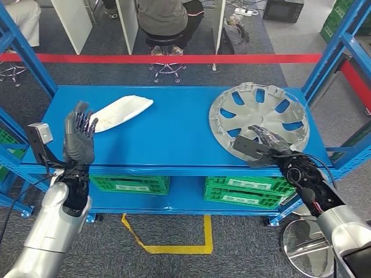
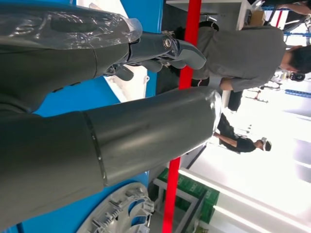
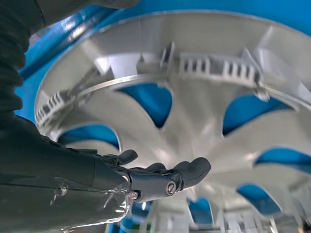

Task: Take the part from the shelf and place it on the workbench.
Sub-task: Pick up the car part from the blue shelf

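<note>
1. Hidden or unclear: the right hand covers the near edge of the silver wheel cover; whether its fingers touch the plastic cannot be told from the head view, and in the right wrist view they hover just over the ribbed inner face with a thin gap; the left wrist view is largely blocked by the left hand's own thumb; the right arm is cut off at the lower right corner.
2. Hands: the left hand stands upright over the near left part of the blue shelf, palm toward the far side, fingers spread and holding nothing; the right hand lies flat and low, fingers stretched out and apart, gripping nothing.
3. Task's thing: the wheel cover lies inner side up on the right part of the shelf, near its right posts.
4. Around: a white curved panel lies at far left on the shelf, just beyond the left hand; green crates sit on the lower level; red tape runs across the floor behind; a seated person on a stool is farther back; yellow floor marking lies near.
</note>
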